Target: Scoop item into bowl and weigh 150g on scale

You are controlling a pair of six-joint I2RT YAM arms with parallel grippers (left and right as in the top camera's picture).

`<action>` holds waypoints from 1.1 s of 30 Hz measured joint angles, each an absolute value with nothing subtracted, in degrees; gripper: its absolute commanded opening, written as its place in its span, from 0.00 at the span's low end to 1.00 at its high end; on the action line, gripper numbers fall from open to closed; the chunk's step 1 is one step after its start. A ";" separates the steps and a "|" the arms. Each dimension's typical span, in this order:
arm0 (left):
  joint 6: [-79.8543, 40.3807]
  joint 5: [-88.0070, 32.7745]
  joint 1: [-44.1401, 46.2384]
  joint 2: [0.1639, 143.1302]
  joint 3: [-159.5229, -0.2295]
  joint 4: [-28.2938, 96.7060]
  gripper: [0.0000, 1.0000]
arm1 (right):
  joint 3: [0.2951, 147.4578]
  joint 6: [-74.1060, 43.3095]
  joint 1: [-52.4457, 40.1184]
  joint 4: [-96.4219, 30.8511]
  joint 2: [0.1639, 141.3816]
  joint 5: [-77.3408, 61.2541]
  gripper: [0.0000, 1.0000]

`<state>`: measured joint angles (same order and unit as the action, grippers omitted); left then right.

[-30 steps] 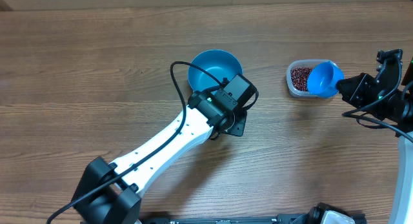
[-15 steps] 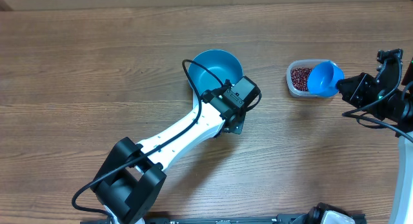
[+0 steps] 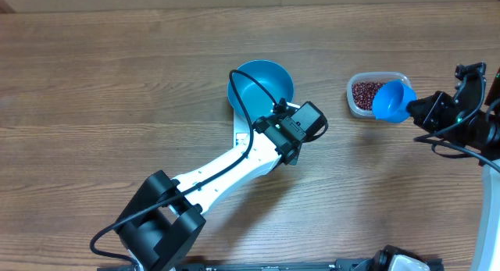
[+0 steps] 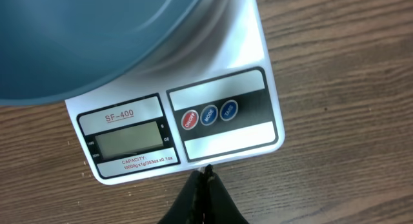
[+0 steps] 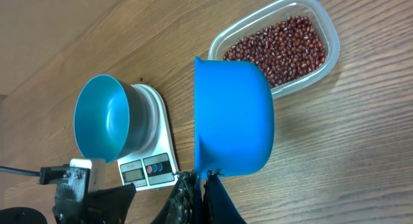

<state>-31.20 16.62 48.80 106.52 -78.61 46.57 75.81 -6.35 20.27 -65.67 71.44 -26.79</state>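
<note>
Left tool: closed, its two dark fingers pressed together with nothing between them; the tips sit right at the front edge of the scale, and contact cannot be told.
Scale: white, flat on the wooden worktop, with a blank grey display, the print "SF-400" and three round buttons, one red and two blue, along its front.
Bowl: glossy blue, standing on the scale behind the display strip; its inside shows only blue.
In the way: from overhead, the left arm and its wrist camera cover nearly all of the scale, leaving a white strip beside the bowl.
Tub: clear plastic, on the worktop well to the right of the bowl.
Beans: small and red-brown, lying in the tub.
Scoop: blue, held up over the right end of the tub, hiding some of the beans; no beans show in its cup from overhead.
Right tool: clamped on the scoop at its handle end.
Hard to see: the left wrist view cuts the bowl off at the top; the scoop's handle is buried between the right fingers.
</note>
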 measured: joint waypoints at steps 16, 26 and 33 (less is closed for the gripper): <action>-34.06 18.83 48.80 106.85 -78.41 42.70 0.04 | 75.81 -6.35 20.25 -66.02 71.44 -26.76 0.04; -37.89 22.90 48.80 106.96 -76.44 41.69 0.04 | 75.81 -6.37 20.25 -65.43 71.44 -26.79 0.04; -38.92 23.05 48.80 107.07 -74.74 39.70 0.04 | 75.81 -6.33 20.27 -65.41 71.44 -26.76 0.04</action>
